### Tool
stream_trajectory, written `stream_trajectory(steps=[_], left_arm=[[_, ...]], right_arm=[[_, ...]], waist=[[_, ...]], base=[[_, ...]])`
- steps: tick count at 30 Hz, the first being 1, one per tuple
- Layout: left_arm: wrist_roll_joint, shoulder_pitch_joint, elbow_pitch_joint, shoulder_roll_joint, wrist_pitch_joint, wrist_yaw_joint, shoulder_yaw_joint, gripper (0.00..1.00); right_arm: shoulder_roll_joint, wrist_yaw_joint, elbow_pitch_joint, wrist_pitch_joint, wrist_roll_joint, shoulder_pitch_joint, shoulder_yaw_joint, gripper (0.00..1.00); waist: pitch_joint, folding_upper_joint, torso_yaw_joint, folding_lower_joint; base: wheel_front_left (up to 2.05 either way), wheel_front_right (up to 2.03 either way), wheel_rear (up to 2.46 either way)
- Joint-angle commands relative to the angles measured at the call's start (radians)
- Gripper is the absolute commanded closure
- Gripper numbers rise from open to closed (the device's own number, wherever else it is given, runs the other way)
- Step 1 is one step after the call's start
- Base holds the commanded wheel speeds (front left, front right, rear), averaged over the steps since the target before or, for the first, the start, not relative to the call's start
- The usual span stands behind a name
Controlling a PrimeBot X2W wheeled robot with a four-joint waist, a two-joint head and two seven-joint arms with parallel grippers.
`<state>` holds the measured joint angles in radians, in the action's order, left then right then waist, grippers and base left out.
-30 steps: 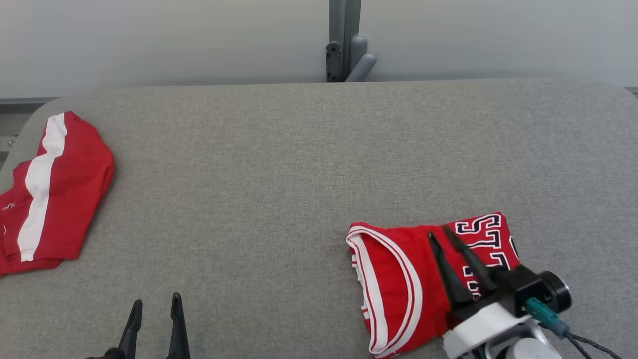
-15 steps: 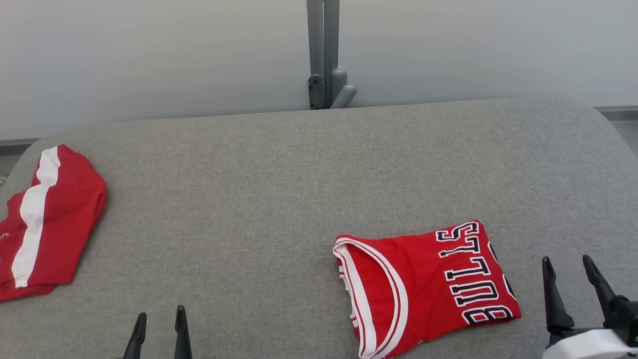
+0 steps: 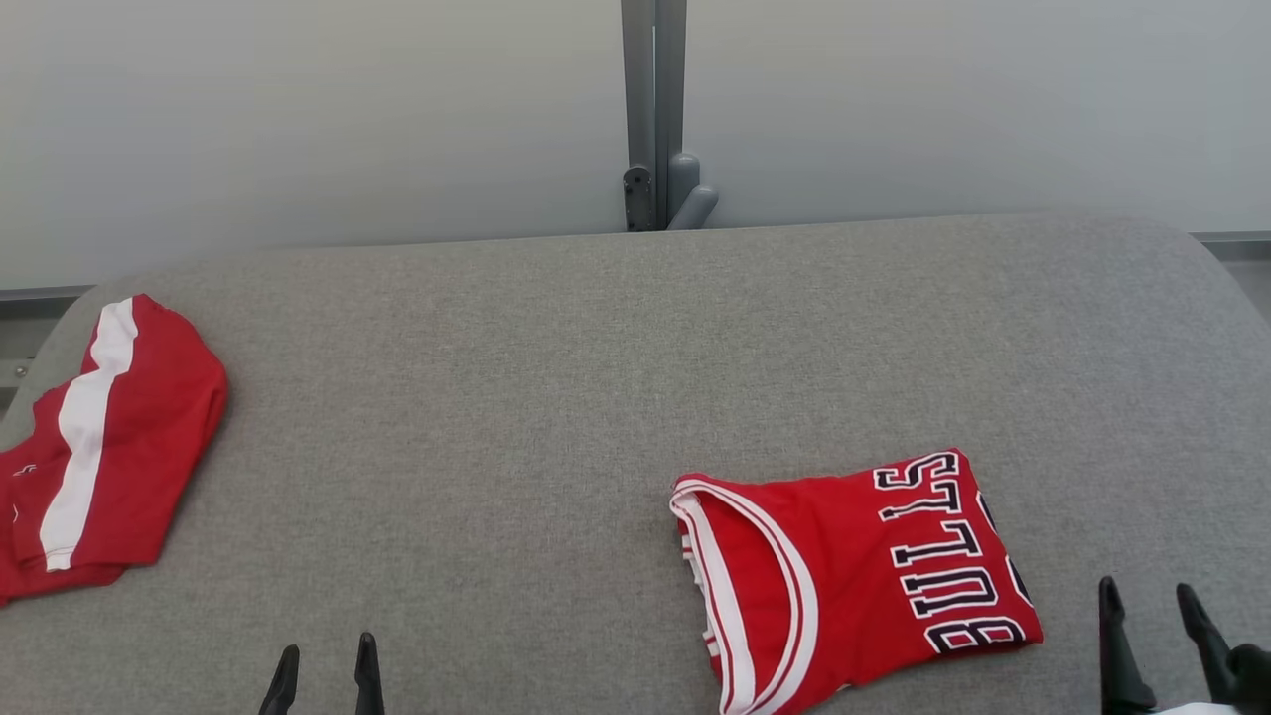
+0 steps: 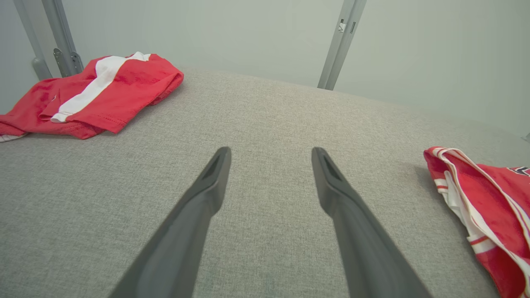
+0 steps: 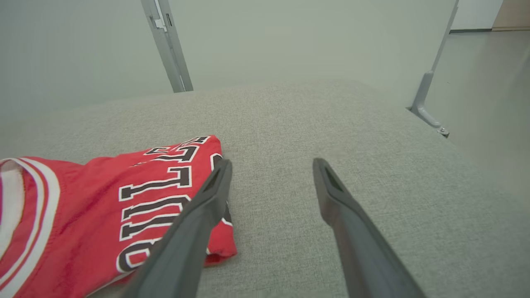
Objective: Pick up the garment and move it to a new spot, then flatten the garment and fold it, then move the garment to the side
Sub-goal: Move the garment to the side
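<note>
The folded red jersey [image 3: 854,576] lies flat at the lower right of the head view on the grey padded table [image 3: 546,397], its white-trimmed neck opening towards the middle and its dark lettering towards the right. Just beside it, in the bottom right corner, the right gripper [image 3: 1147,591] stands with its fingers spread wide and nothing between them. The right wrist view bears that out, with grey fabric showing between the two fingers and the jersey's lettered edge off to the left. At the bottom left, the left gripper [image 3: 328,650] is spread wide too, holding nothing and well apart from the jersey. A second red garment with a white stripe [image 3: 99,437] sits at the far left edge.
</note>
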<state>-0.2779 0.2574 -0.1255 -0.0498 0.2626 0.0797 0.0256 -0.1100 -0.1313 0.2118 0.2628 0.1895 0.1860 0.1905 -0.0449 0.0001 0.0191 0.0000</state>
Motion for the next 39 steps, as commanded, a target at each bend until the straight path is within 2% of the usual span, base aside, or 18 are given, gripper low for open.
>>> stream_trajectory(steps=[1, 5, 10, 13, 17, 30, 31, 33, 36, 39], left_arm=[[0.0, 0.011, 0.002, -0.002, 0.003, 0.004, -0.004, 0.0], [-0.007, 0.013, 0.006, -0.002, 0.003, -0.002, -0.001, 0.0], [-0.011, 0.02, 0.01, -0.002, 0.003, -0.007, -0.001, 0.0], [-0.004, 0.018, 0.008, -0.002, 0.003, -0.004, 0.0, 0.0], [0.004, -0.001, 0.011, -0.002, 0.003, 0.0, 0.002, 0.0], [0.006, -0.07, 0.018, -0.002, 0.003, 0.011, 0.01, 0.0], [0.006, -0.076, 0.02, -0.002, 0.003, 0.011, 0.011, 0.0], [0.004, -0.091, 0.025, -0.002, 0.003, 0.011, 0.011, 0.0], [0.001, -0.115, 0.036, -0.002, 0.003, 0.014, 0.006, 0.0], [0.008, -0.139, 0.051, -0.002, 0.003, 0.017, 0.001, 0.0]], right_arm=[[-0.006, 0.001, 0.013, 0.002, 0.014, -0.012, -0.011, 0.0], [-0.101, 0.001, 0.084, -0.027, 0.118, -0.071, -0.155, 0.0], [-0.238, 0.001, 0.082, -0.258, 0.269, -0.175, -0.266, 0.0], [-0.29, 0.001, 0.092, -0.39, 0.325, -0.223, -0.314, 0.0], [-0.309, 0.001, 0.138, -0.487, 0.374, -0.288, -0.368, 0.0], [-0.259, 0.001, 0.37, -0.576, 0.515, -0.474, -0.438, 0.0], [-0.256, 0.001, 0.37, -0.587, 0.54, -0.485, -0.45, 0.15], [-0.266, 0.001, 0.361, -0.592, 0.578, -0.503, -0.468, 1.0], [-0.296, 0.001, 0.326, -0.61, 0.64, -0.542, -0.502, 1.0], [-0.357, 0.001, 0.279, -0.616, 0.675, -0.6, -0.522, 1.0]], waist=[[0.0, -0.0001, 0.002, 0.0], [0.001, -0.0001, 0.008, 0.0], [0.014, -0.0001, 0.008, 0.0], [0.026, -0.0001, 0.01, 0.0], [0.046, -0.0001, 0.019, 0.0], [0.165, -0.0001, 0.048, 0.0], [0.176, -0.0001, 0.049, 0.0], [0.199, -0.0001, 0.048, 0.0], [0.24, -0.0001, 0.039, 0.0], [0.291, -0.0001, 0.02, 0.0]], base=[[0.0, 0.0, 0.0], [0.0, 0.0, 0.0], [0.0, 0.0, 0.0], [0.0, 0.0, 0.0], [0.0, 0.0, 0.0], [0.0, 0.0, 0.0], [0.0, 0.0, 0.0], [0.0, 0.0, 0.0], [0.0, 0.0, 0.0], [0.0, 0.0, 0.0]])
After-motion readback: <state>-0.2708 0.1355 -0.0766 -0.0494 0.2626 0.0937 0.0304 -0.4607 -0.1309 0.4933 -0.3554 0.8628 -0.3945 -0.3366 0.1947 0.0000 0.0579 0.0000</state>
